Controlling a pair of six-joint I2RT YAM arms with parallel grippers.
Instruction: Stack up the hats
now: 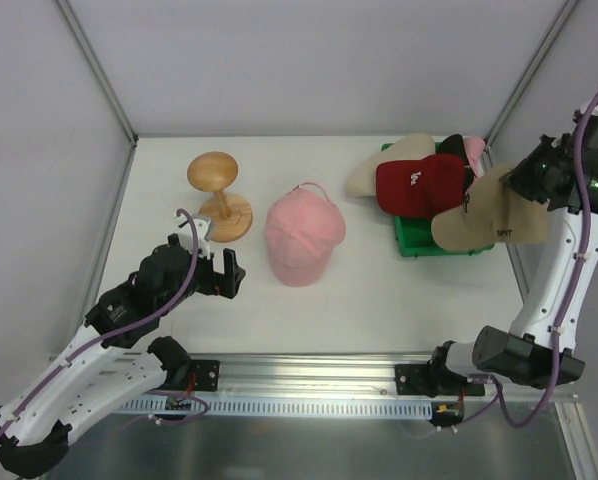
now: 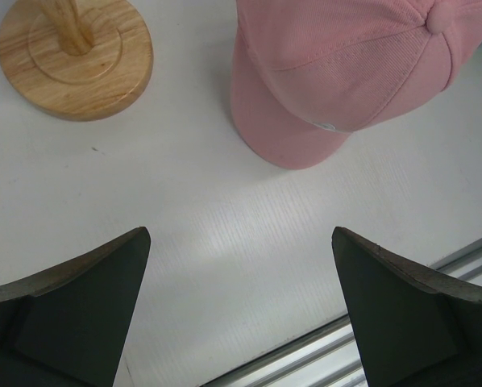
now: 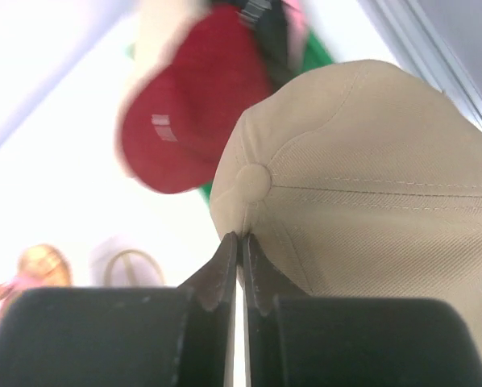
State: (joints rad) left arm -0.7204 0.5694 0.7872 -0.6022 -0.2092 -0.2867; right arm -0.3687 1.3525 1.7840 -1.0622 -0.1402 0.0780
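Fabric near the top button of the tan cap (image 3: pixel 362 185) is being pinched by the right hand (image 3: pixel 241 242), whose two fingers (image 3: pixel 221 270) are pressing together with only a thin seam showing between them. From above, this cap is jutting over the right front corner of the green bin (image 1: pixel 419 240), its left edge overlapping the red cap (image 1: pixel 419 183); whether it is resting on the rim or hanging free I cannot tell. The red cap, white lettering facing up, is lying in the bin on top of the cream hat (image 1: pixel 379 170), which is sticking out toward the left past the bin's back corner. The black hat (image 1: pixel 451 147) is peeking out behind the red cap at the bin's far side, with a sliver of pink cloth (image 1: pixel 475 150) showing just beside it. The pink hat (image 1: pixel 304 240) is lying alone on the desk (image 1: pixel 379 300) well left of the bin, crown up, brim pointing toward the near edge. Just to its left the wooden stand (image 1: pixel 212 170) is standing upright, its round base close to the hat but not touching it. The left hand (image 2: pixel 239 238) is hovering over the white desk at the near side of the stand and hat, jaws spread wide and holding nothing; in its wrist view the pink brim is lying ahead between its two prongs, apart from both.
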